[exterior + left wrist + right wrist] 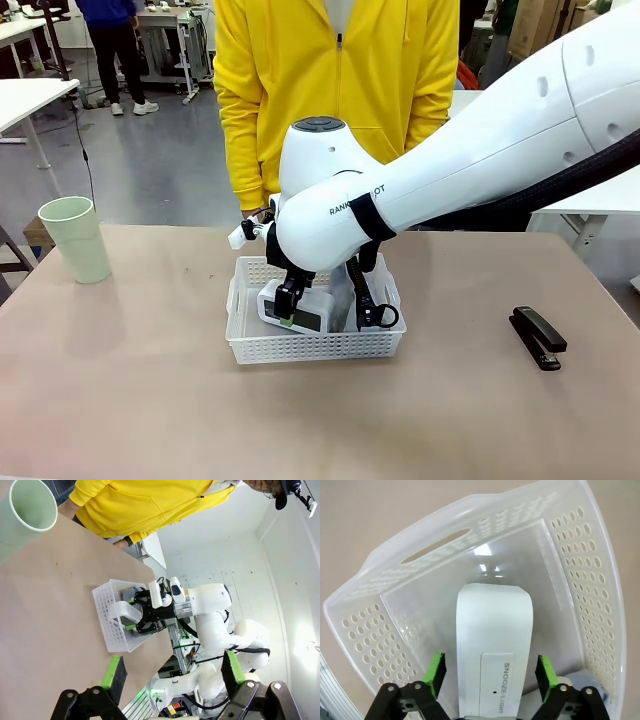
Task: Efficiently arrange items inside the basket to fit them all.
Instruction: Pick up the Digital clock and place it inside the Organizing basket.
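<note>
**Straddling the box (pixel 495 615) in the basket (pixel 310 347) with the right gripper (pixel 491 659) spread**

Shows a white arm (pixel 480 150) coming in from the right of the front view and dipping into the basket at the middle of the table (pixel 150 400). Looks, from the right wrist, straight down the two fingers (pixel 436 672): one green pad on each side of the box, parted, with a thin strip of basket floor visible between the left pad and the box. Cannot tell whether the other pad touches.

Finds the box lying flat on the basket floor, its long side pointing toward a cut-out handle (pixel 436 545). Reads "SNOOZE" and "LIGHT" on the end nearest the camera. Places the grey pouch (pixel 338 308) in the basket too, just beside the box, on its right in the front view, with a black ring pull (pixel 386 318) near the right end wall.

Leaves the black stapler (pixel 538 338) on the table, well to the right of the basket and outside it. Leaves the pale green cup (pixel 76 238) upright near the table's far left corner, also outside and well apart.

Shows a person (pixel 335 90) in a yellow hoodie standing at the far edge, behind the basket. Shows, from the left wrist, the left gripper (pixel 172 662) well apart from the basket, fingers wide apart with nothing between them.
</note>
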Available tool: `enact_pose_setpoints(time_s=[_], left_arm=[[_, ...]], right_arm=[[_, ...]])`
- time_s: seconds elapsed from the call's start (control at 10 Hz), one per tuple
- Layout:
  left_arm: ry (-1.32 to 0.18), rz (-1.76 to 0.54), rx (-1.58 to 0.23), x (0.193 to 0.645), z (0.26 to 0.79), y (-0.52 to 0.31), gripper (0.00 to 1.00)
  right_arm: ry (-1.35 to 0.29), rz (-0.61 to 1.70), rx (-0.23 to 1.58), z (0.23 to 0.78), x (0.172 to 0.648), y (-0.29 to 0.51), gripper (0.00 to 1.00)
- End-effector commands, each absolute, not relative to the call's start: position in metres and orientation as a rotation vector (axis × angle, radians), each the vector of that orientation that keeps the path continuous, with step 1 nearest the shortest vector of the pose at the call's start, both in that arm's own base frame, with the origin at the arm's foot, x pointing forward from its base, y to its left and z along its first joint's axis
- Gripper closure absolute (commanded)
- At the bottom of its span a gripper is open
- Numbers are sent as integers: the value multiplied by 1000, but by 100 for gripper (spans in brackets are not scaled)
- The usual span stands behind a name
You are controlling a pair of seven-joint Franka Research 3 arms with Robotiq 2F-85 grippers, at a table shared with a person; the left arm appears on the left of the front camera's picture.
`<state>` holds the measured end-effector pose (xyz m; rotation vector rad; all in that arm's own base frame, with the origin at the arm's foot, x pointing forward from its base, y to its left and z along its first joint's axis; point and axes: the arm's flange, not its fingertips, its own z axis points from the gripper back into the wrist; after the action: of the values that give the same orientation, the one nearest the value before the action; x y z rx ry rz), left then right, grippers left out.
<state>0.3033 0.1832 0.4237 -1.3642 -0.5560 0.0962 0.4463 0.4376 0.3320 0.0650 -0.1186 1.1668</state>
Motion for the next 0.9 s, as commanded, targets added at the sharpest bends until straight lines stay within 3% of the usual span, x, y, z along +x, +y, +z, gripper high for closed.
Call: enact_pose_setpoints(time_s=[0.0, 0.1, 0.5, 0.8], left_arm=[[-587, 81, -1382, 304, 425, 182, 0], [-587, 81, -1382, 304, 425, 182, 0], [-587, 81, -1382, 304, 425, 182, 0], [-587, 81, -1382, 304, 425, 182, 0]], right_arm=[[-170, 1140, 45, 342, 439, 425, 0], [-170, 1126, 19, 355, 436, 413, 0], [-142, 1046, 294, 462, 407, 297, 0], [-172, 828, 668, 510, 371, 164, 0]])
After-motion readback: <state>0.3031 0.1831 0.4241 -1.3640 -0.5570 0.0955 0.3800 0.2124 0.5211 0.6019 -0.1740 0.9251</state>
